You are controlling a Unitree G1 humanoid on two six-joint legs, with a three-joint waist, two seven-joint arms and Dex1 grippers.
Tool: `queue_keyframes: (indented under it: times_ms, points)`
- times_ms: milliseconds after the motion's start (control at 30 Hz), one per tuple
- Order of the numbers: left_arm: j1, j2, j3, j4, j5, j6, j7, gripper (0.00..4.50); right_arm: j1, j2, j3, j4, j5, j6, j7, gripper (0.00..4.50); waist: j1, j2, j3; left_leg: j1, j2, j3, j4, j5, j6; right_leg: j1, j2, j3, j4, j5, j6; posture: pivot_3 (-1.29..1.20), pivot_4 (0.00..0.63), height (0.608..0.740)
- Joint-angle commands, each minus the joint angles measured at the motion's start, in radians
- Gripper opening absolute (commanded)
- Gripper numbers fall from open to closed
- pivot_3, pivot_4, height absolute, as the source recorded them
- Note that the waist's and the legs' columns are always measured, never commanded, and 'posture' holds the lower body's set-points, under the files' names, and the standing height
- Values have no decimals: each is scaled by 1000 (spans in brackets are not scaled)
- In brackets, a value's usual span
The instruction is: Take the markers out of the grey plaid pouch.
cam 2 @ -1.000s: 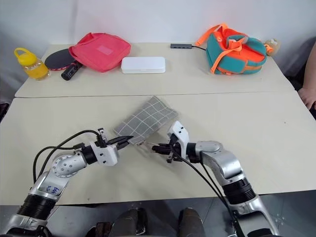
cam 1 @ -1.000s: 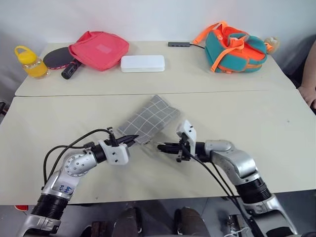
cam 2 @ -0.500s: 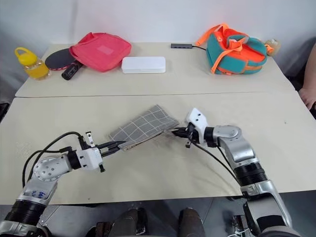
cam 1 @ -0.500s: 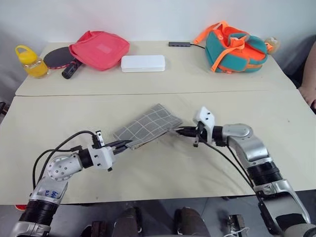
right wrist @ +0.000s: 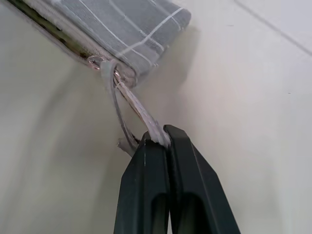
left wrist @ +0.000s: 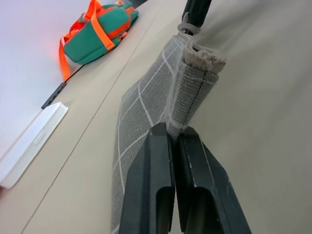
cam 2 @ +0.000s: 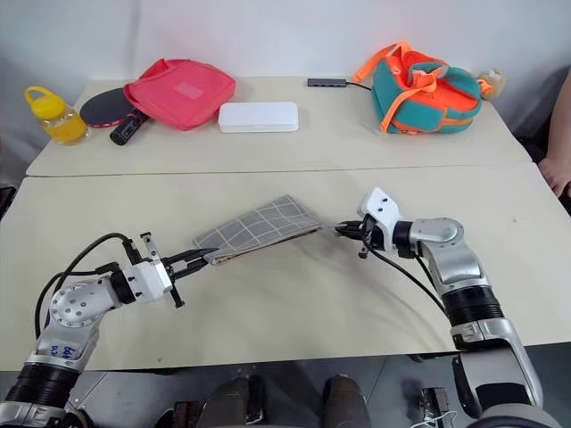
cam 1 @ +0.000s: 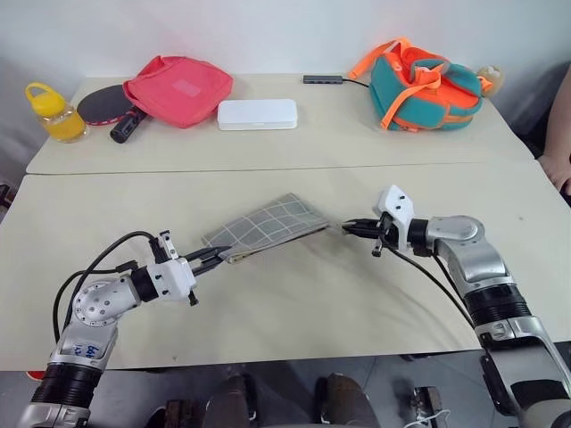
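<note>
Both arms reach inward, roughly level. The left gripper [cam 1: 211, 259] is clamped on the near end of the one pouch [cam 1: 268, 226], at its 8 o'clock; the right gripper [cam 1: 350, 228] is pinched on what looks like a thin pull loop [right wrist: 139, 113] at its 3 o'clock end. The pouch hangs stretched between them at the table's [cam 1: 294, 303] centre. Two bags sit behind.
</note>
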Motion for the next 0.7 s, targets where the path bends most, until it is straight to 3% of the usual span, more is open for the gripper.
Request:
queue_keyframes:
  times_ms: [33,167,400,500,600,700]
  points:
    - [-7,-16,27,0,-36,20,-2,0,16,-3,-52,-95,64,55,14,434,0,0,0,0,0,0,0,0,0,0,0,0,0,0,0,0,150,740]
    - [-3,-50,16,-31,-75,63,-13,0,18,-31,-89,-200,103,77,36,1642,1,0,0,0,0,0,0,0,0,0,0,0,0,0,0,0,150,740]
    - [-5,-91,40,-65,-162,146,-38,0,-64,-40,-139,-387,213,177,39,1642,0,0,0,0,0,-1,0,0,0,0,0,0,0,0,0,0,150,740]
    - [-29,-106,49,-78,-190,182,-43,0,-47,-2,-77,-507,211,209,13,1005,1,0,0,0,1,-1,0,0,0,0,1,0,0,0,0,0,150,740]
    - [-54,-123,45,-83,-182,203,-44,0,-26,19,2,-568,140,170,-8,30,4,0,0,0,1,-1,1,0,0,0,1,0,0,0,0,0,150,740]
    - [-68,-141,37,-86,-171,212,-48,0,-17,25,53,-549,67,106,-22,30,5,0,0,0,0,-1,1,0,0,1,0,0,0,0,0,0,150,740]
